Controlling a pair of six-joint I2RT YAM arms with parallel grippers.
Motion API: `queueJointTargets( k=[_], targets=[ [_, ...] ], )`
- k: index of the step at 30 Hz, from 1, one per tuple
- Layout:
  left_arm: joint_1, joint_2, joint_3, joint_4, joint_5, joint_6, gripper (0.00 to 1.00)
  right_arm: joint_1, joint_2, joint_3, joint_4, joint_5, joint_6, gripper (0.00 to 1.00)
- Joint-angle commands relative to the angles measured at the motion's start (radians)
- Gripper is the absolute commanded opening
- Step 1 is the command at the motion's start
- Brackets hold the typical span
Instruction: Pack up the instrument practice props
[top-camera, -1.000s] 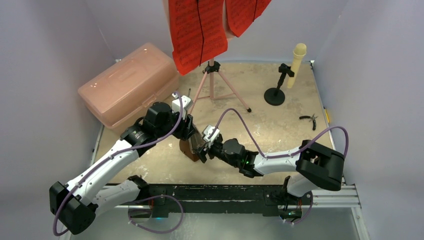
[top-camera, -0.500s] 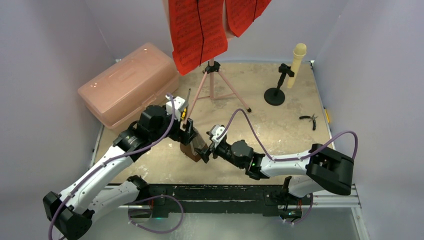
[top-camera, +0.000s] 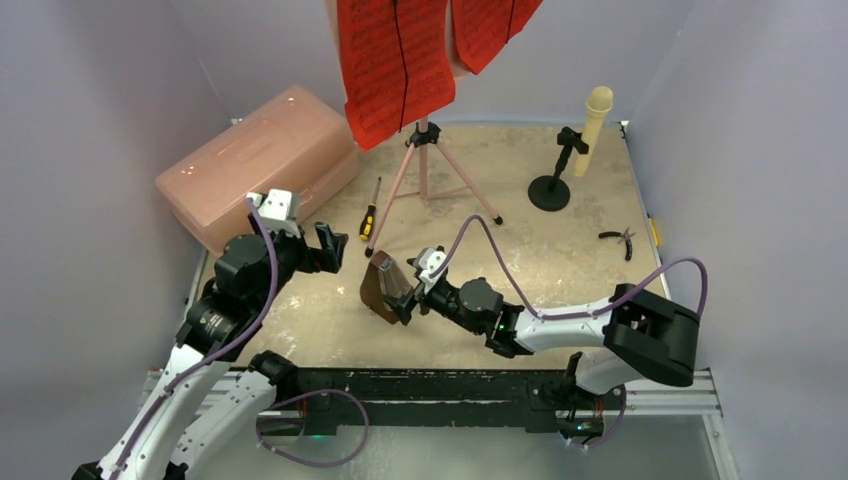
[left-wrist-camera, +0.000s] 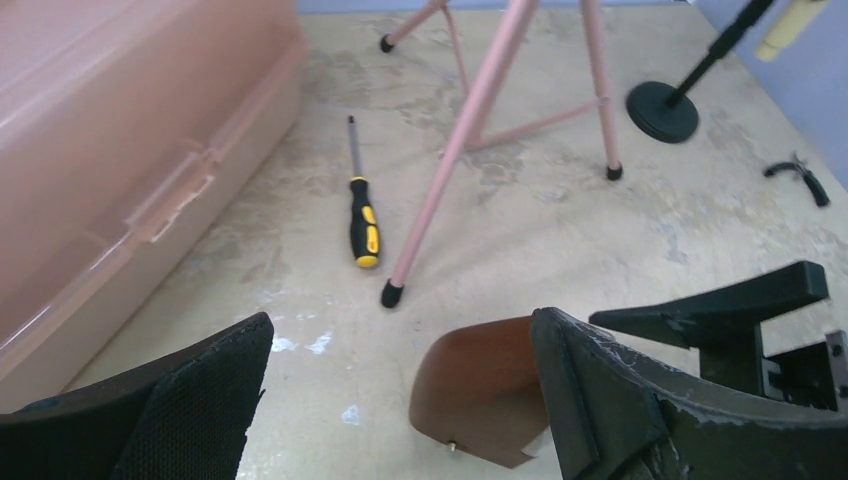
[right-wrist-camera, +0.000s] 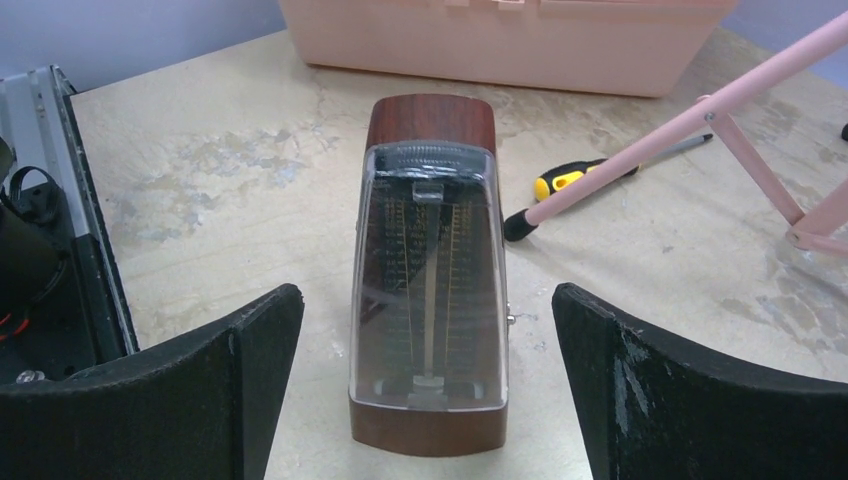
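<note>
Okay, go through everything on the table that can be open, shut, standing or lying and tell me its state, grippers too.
Brown pyramid metronome: upright, clear front cover on, ungripped.
Translucent pink lidded box: lid shut.
Pink tripod music stand: standing, legs spread.
Red sheet-music pages: hanging on the music stand.
Cream stick microphone: upright, clipped in black round-base stand.
Yellow-and-black-handled screwdriver: lying flat.
Left gripper: open, empty.
Right gripper: open, astride the metronome.
</note>
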Motion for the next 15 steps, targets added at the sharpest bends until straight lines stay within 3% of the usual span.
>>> queueJointTargets(
  k=[1,10,15],
  targets=[
    [0.072,-0.031,-0.022,0.030,-0.032,-0.027,0.99,0.005,0.042,0.072,0.090,-0.002,-0.044,0.98],
    [0.121,-0.087,-0.028,0.014,-0.040,-0.023,0.99,0.006,0.186,0.179,0.150,0.079,-0.054,0.97],
    [0.125,-0.116,-0.028,0.000,-0.067,-0.008,0.99,0.005,0.223,0.207,0.128,0.120,-0.027,0.92]
  ],
)
